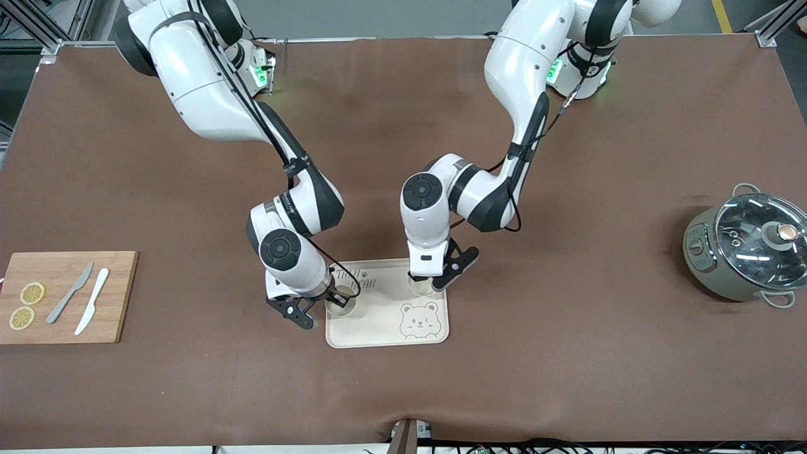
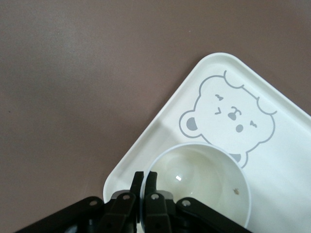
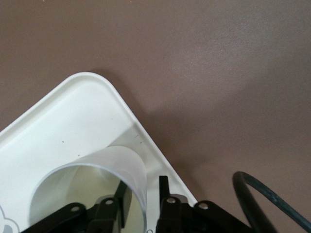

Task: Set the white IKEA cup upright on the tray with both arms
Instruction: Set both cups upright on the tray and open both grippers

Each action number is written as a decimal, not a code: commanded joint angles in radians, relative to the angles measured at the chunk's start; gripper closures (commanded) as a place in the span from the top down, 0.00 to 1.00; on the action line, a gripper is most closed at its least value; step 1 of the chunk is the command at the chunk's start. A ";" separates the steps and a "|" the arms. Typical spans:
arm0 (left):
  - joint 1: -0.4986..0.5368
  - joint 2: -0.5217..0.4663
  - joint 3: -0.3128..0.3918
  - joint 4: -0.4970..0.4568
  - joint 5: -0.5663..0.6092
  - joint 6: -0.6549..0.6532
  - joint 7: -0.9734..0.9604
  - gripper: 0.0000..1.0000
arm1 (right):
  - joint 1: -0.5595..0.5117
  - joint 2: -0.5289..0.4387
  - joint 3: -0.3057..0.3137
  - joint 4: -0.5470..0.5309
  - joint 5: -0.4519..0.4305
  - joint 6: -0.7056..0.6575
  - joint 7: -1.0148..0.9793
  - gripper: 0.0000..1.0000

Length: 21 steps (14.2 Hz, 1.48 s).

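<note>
Front view: I see two white cups standing upright on the cream tray (image 1: 386, 334), which lies on the brown worktop (image 1: 567, 353) near the middle. One cup (image 1: 341, 302) stands at the tray's edge toward the right arm's end of the worktop; the other cup (image 1: 421, 287) stands at the tray's edge farther from the front camera, toward the left arm's end. The bear-face drawing (image 1: 419, 321) sits in the tray corner nearer the camera than that second cup.

My right gripper (image 1: 318, 304) is down at the first cup. In the right wrist view its fingers (image 3: 165, 194) straddle the cup wall (image 3: 129, 167), one inside and one outside, with a gap visible on each side (so parted, not pinching). My left gripper (image 1: 423, 282) is at the second cup; in the left wrist view its fingers (image 2: 137, 182) sit close on either side of the rim (image 2: 194, 148), clamped on it as far as I can see.

Toward the right arm's end lies a wooden cutting board (image 1: 63, 296) carrying two lemon slices (image 1: 31, 293), a grey knife (image 1: 69, 292) and a white knife (image 1: 92, 301). Toward the left arm's end stands a grey pot (image 1: 744, 251) with a glass lid.
</note>
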 commanded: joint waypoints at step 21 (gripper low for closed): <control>0.163 -0.278 0.006 -0.004 -0.076 -0.248 0.357 1.00 | -0.032 -0.325 0.028 0.021 -0.004 -0.405 -0.127 1.00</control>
